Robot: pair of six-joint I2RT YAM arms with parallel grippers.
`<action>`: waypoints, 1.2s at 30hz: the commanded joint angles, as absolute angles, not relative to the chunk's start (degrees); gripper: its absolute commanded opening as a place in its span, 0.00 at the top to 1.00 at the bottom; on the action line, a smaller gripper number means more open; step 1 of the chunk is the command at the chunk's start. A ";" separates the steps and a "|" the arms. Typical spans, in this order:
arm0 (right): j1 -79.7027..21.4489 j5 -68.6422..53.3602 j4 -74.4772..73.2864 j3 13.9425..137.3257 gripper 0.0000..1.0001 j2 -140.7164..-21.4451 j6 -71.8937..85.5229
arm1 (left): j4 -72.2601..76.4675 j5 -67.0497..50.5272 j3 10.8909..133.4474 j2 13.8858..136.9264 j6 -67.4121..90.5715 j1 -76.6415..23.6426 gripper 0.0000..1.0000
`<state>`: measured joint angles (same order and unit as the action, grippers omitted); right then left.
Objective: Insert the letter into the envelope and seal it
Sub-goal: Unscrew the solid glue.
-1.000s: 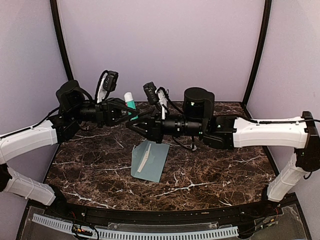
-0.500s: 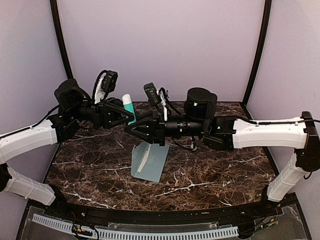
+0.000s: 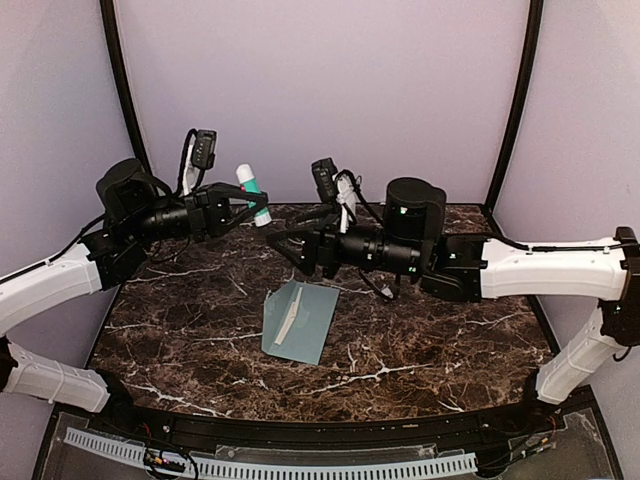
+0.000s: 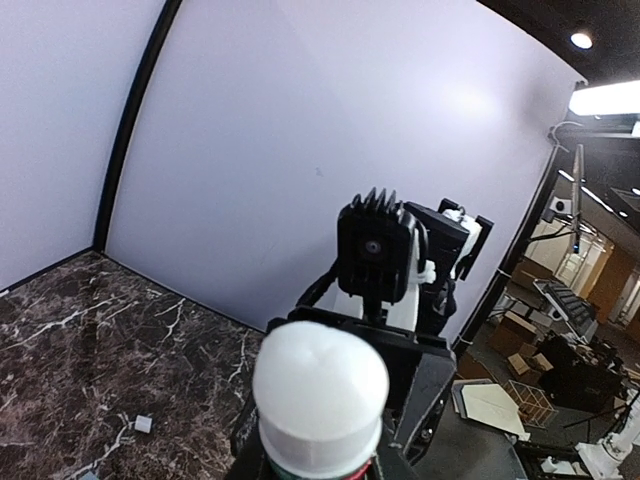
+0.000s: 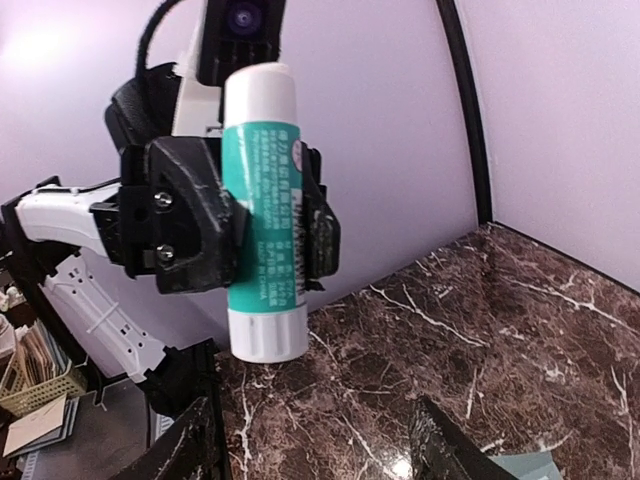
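Envelope flat on dark marble table, pale teal, landmark for everything below. Letter seen as narrow cream strip along envelope's left part, touching it; impossible to tell whether tucked inside or lying on top.

Beyond envelope's far edge and off to its left: left gripper, raised well clear of table, clamped narrow on glue stick. Teal label, white ends, near upright with slight tilt.

Beyond envelope's far edge, nearly straight over it: right gripper, also raised, jaws spread wide, holding nothing, tips aimed toward glue stick but apart from it.

From right wrist view: glue stick pinched at mid-body between black pads, both ends free; teal corner of envelope at bottom edge.
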<state>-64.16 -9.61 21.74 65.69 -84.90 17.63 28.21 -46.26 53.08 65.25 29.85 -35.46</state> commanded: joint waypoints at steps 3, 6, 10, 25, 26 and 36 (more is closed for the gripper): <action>-66.05 -0.32 13.86 73.54 0.45 -90.64 14.62 | 21.27 -37.25 54.37 65.71 27.69 -35.07 1.00; -66.41 -0.10 13.58 75.70 0.49 -91.95 14.02 | 21.22 -37.84 54.39 66.27 28.21 -35.07 1.00; -66.44 2.17 13.35 76.99 0.50 -92.86 13.81 | 21.44 -38.77 54.30 66.44 28.31 -35.07 1.00; -66.40 0.38 12.13 80.58 0.70 -95.35 12.95 | 21.31 -41.74 54.12 66.46 27.96 -35.07 1.00; -66.44 0.33 12.12 80.59 0.71 -95.30 13.00 | 21.29 -41.77 54.18 66.45 27.95 -35.07 1.00; -64.64 -10.37 20.73 74.25 1.00 -90.09 15.77 | 24.62 -49.44 54.09 66.48 27.92 -35.07 1.00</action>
